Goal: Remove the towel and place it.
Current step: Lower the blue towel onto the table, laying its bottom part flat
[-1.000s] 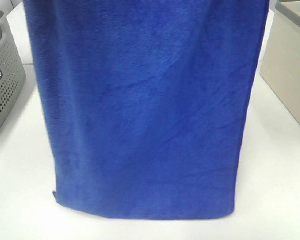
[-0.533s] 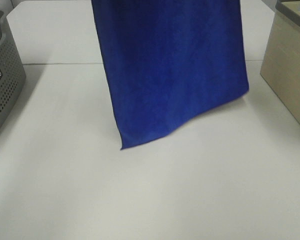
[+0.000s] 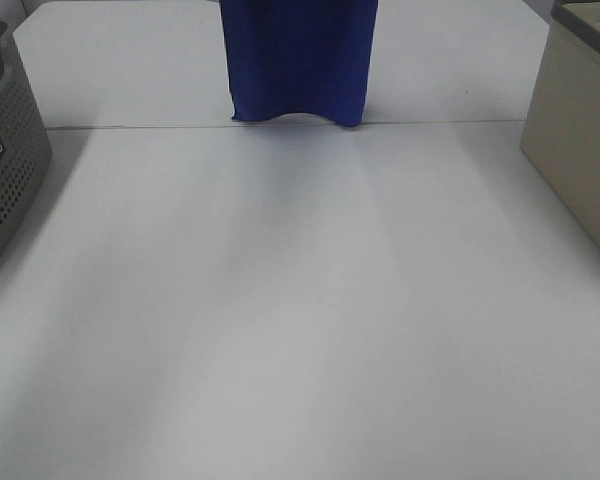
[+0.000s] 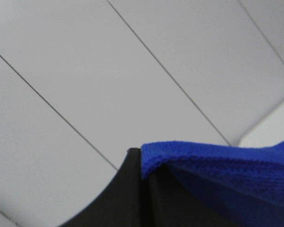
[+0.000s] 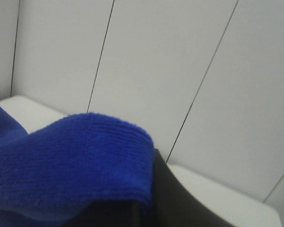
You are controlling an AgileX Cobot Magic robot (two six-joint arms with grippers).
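The deep blue towel [image 3: 298,60] hangs in the air over the far part of the white table [image 3: 300,300], its lower edge wavy and its top cut off by the frame. Neither gripper shows in the high view. In the left wrist view the left gripper [image 4: 142,165] is shut on a stitched edge of the towel [image 4: 217,165], with panelled wall behind. In the right wrist view a thick fold of the towel [image 5: 71,161] lies over the dark fingers of the right gripper [image 5: 149,198], which is shut on it.
A grey perforated basket [image 3: 5,170] stands at the left edge of the table. A beige box [image 3: 580,150] stands at the right edge. A seam [image 3: 130,127] runs across the table top at the far side.
The towel has swung away from the camera toward the far side and risen; it filled most of the high view a second ago and now shows only as a small strip at the top.
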